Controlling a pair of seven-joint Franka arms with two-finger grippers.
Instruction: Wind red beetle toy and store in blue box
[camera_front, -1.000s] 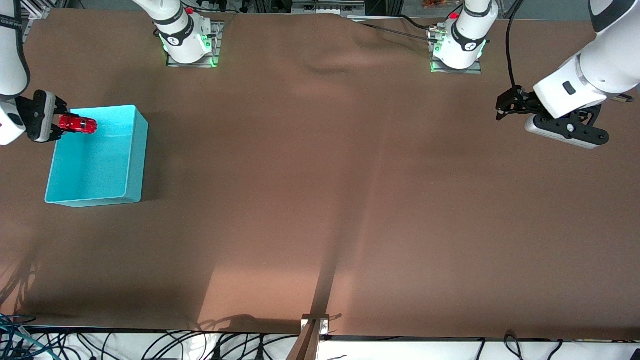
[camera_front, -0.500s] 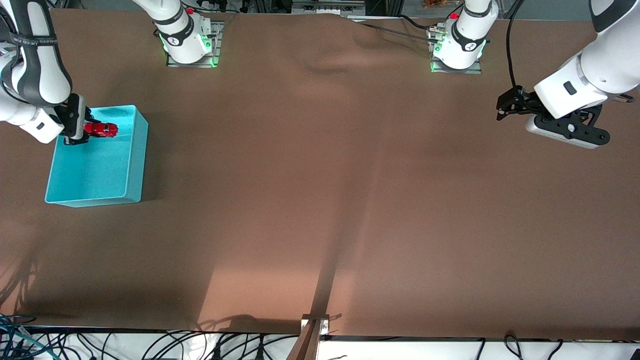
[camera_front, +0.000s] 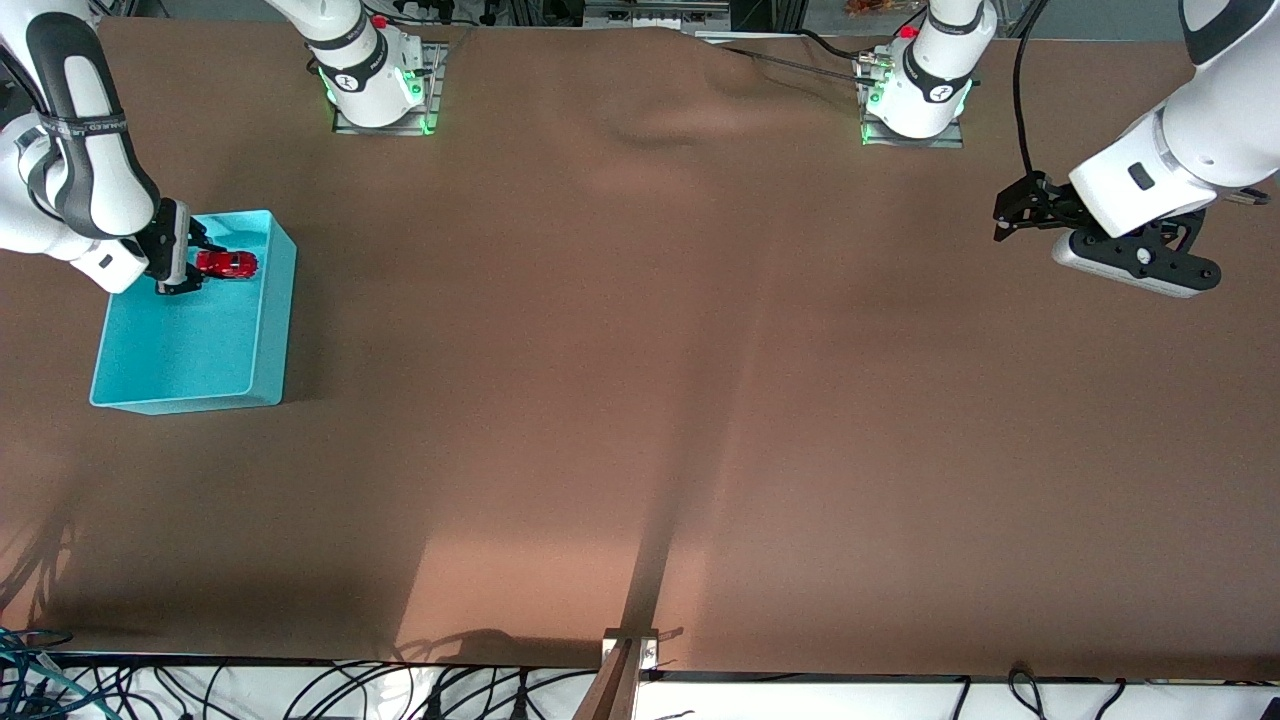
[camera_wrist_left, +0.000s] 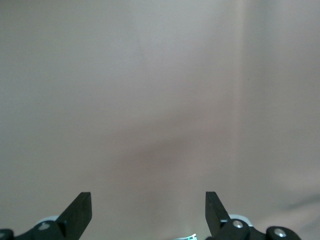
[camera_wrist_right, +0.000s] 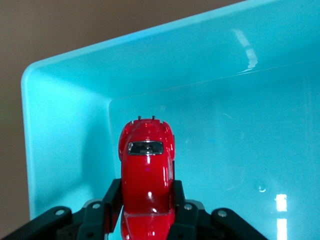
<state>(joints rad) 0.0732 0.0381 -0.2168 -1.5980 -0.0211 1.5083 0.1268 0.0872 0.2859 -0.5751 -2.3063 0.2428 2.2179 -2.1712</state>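
Note:
The blue box (camera_front: 190, 350) sits on the brown table at the right arm's end. My right gripper (camera_front: 196, 263) is shut on the red beetle toy (camera_front: 227, 264) and holds it over the inside of the box, near the box's end toward the robots' bases. In the right wrist view the red beetle toy (camera_wrist_right: 147, 170) is clamped between the black fingers (camera_wrist_right: 111, 196) with the box wall (camera_wrist_right: 70, 110) and floor past it. My left gripper (camera_front: 1000, 215) is open and empty, waiting above the table at the left arm's end; its fingertips (camera_wrist_left: 80, 210) stand wide apart.
The two arm bases (camera_front: 375, 75) (camera_front: 915, 85) stand along the table's edge farthest from the front camera. A bracket (camera_front: 630, 650) sits at the table's edge nearest that camera, with cables below.
My right gripper has carried the red beetle toy from the box's rim farther in over the box and lower. The left arm has not moved.

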